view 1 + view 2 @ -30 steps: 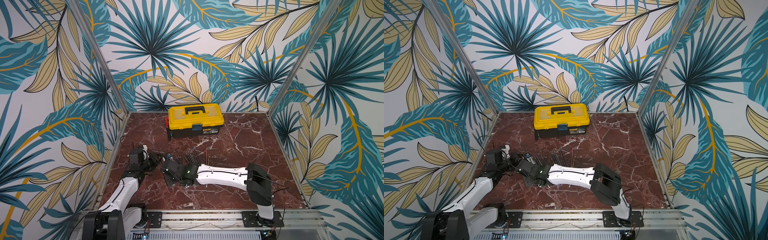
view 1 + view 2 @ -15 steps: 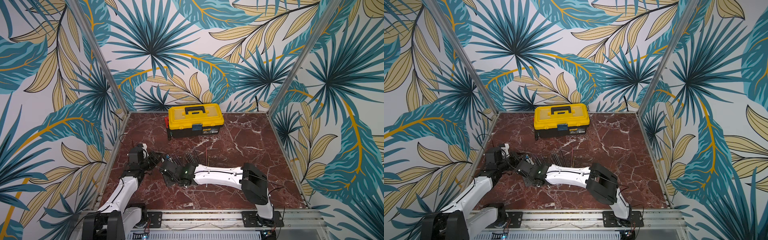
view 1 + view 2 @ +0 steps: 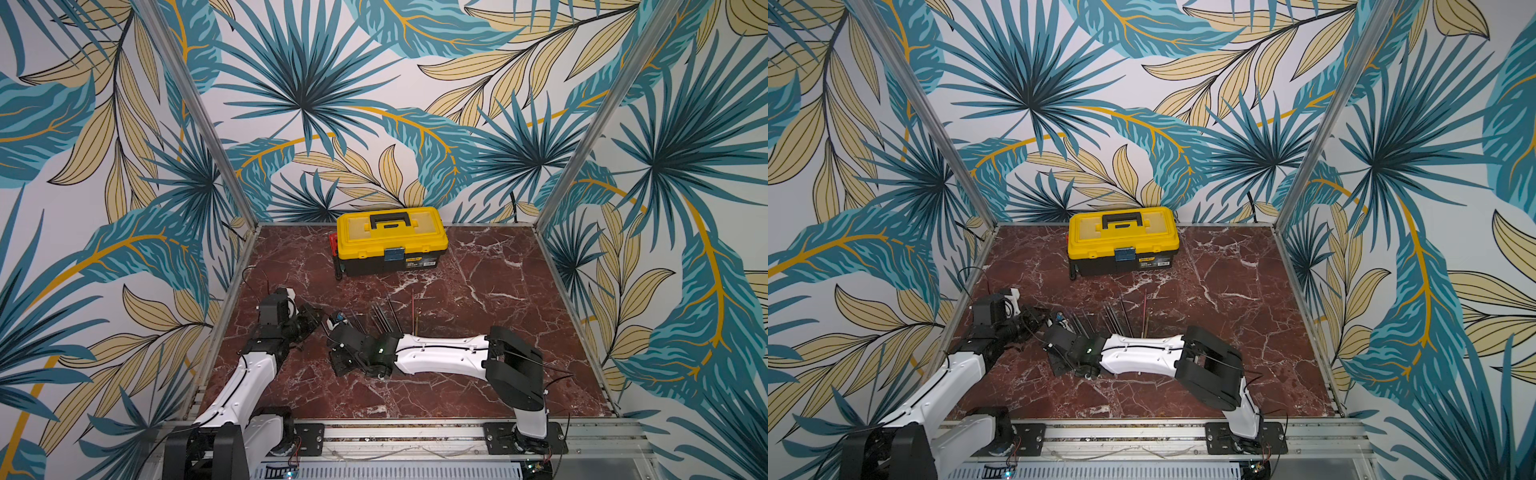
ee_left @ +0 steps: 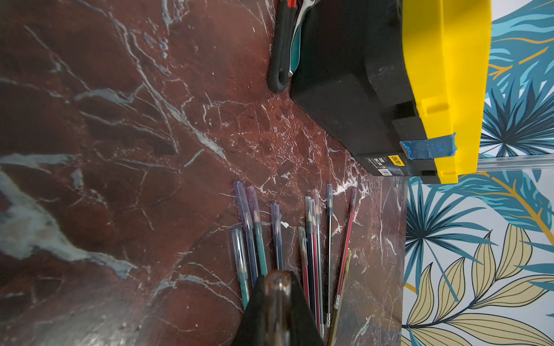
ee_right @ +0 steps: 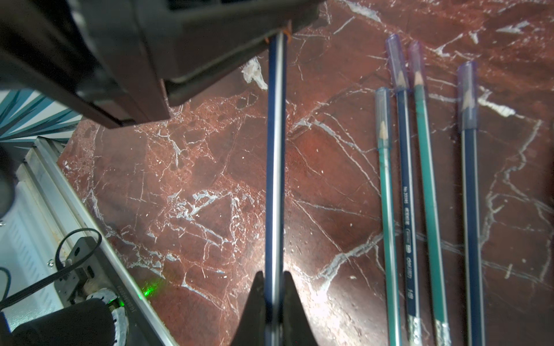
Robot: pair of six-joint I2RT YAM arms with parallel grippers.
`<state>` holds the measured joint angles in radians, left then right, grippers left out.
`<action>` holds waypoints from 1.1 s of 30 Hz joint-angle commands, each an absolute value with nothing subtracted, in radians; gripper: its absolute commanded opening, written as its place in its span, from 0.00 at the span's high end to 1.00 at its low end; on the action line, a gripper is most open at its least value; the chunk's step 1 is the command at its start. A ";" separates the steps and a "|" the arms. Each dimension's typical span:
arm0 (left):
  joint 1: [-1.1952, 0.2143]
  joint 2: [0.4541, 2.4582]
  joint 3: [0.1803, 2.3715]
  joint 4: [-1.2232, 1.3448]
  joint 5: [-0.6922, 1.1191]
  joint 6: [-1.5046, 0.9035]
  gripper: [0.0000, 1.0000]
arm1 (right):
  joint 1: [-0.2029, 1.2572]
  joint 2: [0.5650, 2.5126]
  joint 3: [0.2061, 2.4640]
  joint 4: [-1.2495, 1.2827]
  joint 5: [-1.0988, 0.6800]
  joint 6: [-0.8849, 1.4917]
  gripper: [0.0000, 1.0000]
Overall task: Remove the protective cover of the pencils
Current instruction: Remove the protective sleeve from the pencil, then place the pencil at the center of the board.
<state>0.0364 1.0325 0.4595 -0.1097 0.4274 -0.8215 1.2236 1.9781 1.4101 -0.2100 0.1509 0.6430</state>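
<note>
— What are you holding?

— My right gripper [image 5: 272, 277] is clamped on the shaft of a dark blue pencil [image 5: 275, 149], slim and glossy, a pale streak of light along it. My left gripper [image 4: 277, 280] is pinched shut on its far end, around the cap [image 4: 277, 299], a clear rounded tube I see end-on.

— And the rest?

— The loose pencils [image 4: 311, 254] lie on the marble table [image 5: 195, 194] in a rough fan, tips towards the toolbox [image 4: 359, 75]: teal, dark blue, red, one yellowish. Those nearest me wear translucent, faintly violet caps [image 5: 397, 60] over sharpened points, with silver ferrules at the other end.

— Room to move?

— The held pencil spans between my grippers over red, white-veined marble, apart from the nearest loose one. On its other side bare marble reaches the aluminium rail [image 5: 51, 167] at the table's edge, which is near. Beyond the fan's tips, open marble runs to the black, yellow-lidded toolbox, with a dark-handled hand tool [image 4: 281, 60] just beside it.
</note>
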 commanded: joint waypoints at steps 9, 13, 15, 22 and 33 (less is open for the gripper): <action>0.112 1.095 0.534 -0.087 0.332 -0.798 1.00 | 1.280 1.900 1.304 -0.186 0.121 0.683 1.00; 0.128 1.099 0.537 -0.095 0.337 -0.796 1.00 | 1.284 1.904 1.304 -0.186 0.120 0.696 1.00; 0.134 1.091 0.536 -0.097 0.324 -0.795 1.00 | 1.287 1.904 1.299 -0.178 0.111 0.705 1.00; 0.136 1.080 0.548 -0.123 0.295 -0.788 1.00 | 1.293 1.912 1.307 -0.199 0.156 0.729 1.00; 0.116 1.204 0.660 -0.181 0.190 -0.811 1.00 | 1.267 2.041 1.467 -0.308 0.209 0.768 1.00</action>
<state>0.1246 1.1801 0.6125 -0.1585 0.2295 -0.8196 1.2850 1.9842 1.4357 -0.2569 0.1909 0.7422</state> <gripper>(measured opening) 0.123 0.089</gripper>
